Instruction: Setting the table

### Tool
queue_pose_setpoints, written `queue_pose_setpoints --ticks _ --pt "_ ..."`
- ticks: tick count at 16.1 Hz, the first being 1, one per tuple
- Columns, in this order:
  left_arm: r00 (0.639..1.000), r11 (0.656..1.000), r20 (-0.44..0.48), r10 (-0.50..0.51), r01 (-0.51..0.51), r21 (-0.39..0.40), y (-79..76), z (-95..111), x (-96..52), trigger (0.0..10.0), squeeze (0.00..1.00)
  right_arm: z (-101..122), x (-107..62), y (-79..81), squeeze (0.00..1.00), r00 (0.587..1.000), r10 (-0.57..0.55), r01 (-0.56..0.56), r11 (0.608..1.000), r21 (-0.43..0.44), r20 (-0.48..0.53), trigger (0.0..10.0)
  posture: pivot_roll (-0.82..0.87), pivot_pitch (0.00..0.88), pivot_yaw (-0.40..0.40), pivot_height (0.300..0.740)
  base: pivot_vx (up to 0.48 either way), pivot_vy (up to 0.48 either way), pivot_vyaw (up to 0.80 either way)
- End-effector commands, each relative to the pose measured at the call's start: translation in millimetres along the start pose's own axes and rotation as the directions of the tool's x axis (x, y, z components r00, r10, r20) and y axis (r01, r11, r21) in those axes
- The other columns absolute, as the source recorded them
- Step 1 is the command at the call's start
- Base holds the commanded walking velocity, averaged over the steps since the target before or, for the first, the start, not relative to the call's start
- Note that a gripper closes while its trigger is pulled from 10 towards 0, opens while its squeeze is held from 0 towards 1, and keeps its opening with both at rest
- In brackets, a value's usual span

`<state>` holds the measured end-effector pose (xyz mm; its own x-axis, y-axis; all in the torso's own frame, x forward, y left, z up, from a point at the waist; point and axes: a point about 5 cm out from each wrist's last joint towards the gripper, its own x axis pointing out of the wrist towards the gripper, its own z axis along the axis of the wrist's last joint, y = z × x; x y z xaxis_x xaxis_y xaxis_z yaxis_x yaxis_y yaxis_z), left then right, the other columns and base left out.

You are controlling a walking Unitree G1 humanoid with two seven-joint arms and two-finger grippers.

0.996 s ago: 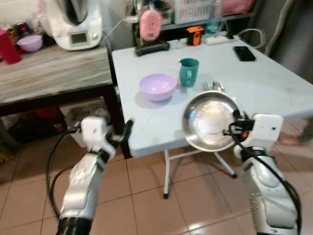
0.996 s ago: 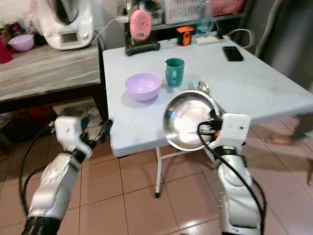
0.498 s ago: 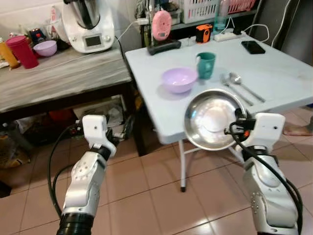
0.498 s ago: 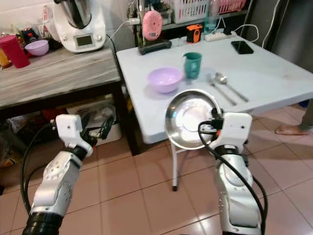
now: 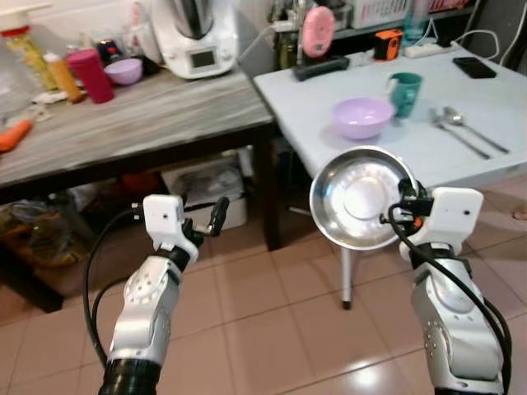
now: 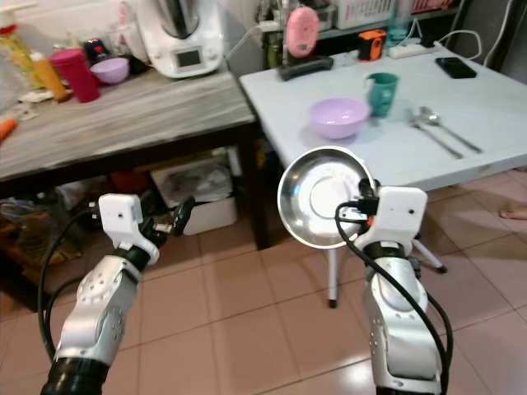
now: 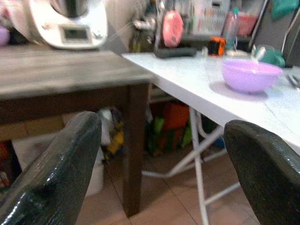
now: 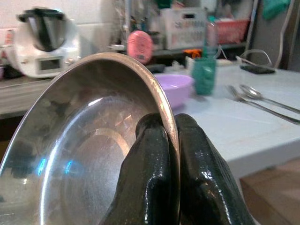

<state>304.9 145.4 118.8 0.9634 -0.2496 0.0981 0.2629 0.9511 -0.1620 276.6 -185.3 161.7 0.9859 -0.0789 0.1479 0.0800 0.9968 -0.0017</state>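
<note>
My right gripper (image 5: pixel 403 200) is shut on the rim of a steel plate (image 5: pixel 358 197), held tilted above the floor in front of the pale blue table (image 5: pixel 329 107). The right wrist view shows both fingers (image 8: pixel 154 154) pinching the steel plate (image 8: pixel 89 154) at its edge. On the table stand a purple bowl (image 5: pixel 363 118) and a teal mug (image 5: pixel 404 93), with a fork and spoon (image 5: pixel 459 127) to their right. My left gripper (image 5: pixel 216 216) is open and empty, low in front of the dark wooden table (image 5: pixel 123 132).
A white kitchen machine (image 5: pixel 193 37), a pink cup (image 5: pixel 90 74) and a small purple bowl (image 5: pixel 123 71) stand on the wooden table. A pink clock (image 5: pixel 317 29), an orange item (image 5: pixel 387 43) and a phone (image 5: pixel 474 67) lie at the blue table's back. A white box (image 5: pixel 210 185) sits underneath. Tiled floor lies ahead.
The camera has swung left and back: the blue table has slid to the right and further away, more of the wooden table shows. The plate stays gripped; the left gripper stays open.
</note>
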Motion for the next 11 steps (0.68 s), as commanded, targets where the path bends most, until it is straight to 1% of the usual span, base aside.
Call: queue_pose_setpoints --ticks 1,5,6,7,8,10,11 --pt "0.998 0.997 -0.005 0.065 -0.065 0.052 15.1 0.4 -5.5 10.0 0.00 6.0 0.4 10.7 0.00 0.999 0.029 -0.029 0.999 0.020 0.030 10.0 -0.23 0.016 0.074 0.740 0.000 0.480 0.41" --pt "0.990 0.987 -0.013 0.140 -0.139 0.083 26.5 -2.5 -14.3 10.0 0.00 4.3 -3.2 6.2 0.00 0.999 0.020 -0.020 1.000 0.012 0.026 10.0 -0.23 0.022 0.075 0.740 0.000 0.477 0.00" --pt "0.988 0.983 -0.010 0.156 -0.154 0.103 27.7 -3.0 -16.3 10.0 0.00 4.6 -3.3 6.2 0.00 0.999 0.020 -0.020 1.000 0.011 0.026 10.0 -0.22 0.025 0.075 0.740 0.000 0.000 0.00" --pt "0.989 0.985 -0.015 0.150 -0.148 0.093 26.6 -4.3 -18.1 10.0 0.00 4.7 -3.2 6.5 0.00 0.999 0.021 -0.022 1.000 0.010 0.027 10.0 -0.22 0.026 0.075 0.740 0.000 0.000 0.00" --pt "0.993 0.990 -0.011 0.121 -0.120 0.074 23.3 -3.7 -20.2 10.0 0.00 4.9 -3.1 7.2 0.00 0.999 0.022 -0.023 1.000 0.010 0.028 10.0 -0.22 0.029 0.077 0.740 0.000 0.000 0.00" --pt "0.993 0.990 -0.016 0.117 -0.115 0.076 22.2 -3.8 -20.4 10.0 0.00 5.0 -3.1 7.8 0.00 0.999 0.024 -0.025 1.000 0.010 0.029 10.0 -0.22 0.029 0.075 0.740 0.000 0.000 0.00" --pt "0.994 0.992 -0.016 0.107 -0.106 0.068 21.2 -4.0 -20.7 10.0 0.00 5.1 -3.3 7.9 0.00 0.999 0.026 -0.026 1.000 0.008 0.030 10.0 -0.22 0.032 0.076 0.740 0.247 0.000 0.00"
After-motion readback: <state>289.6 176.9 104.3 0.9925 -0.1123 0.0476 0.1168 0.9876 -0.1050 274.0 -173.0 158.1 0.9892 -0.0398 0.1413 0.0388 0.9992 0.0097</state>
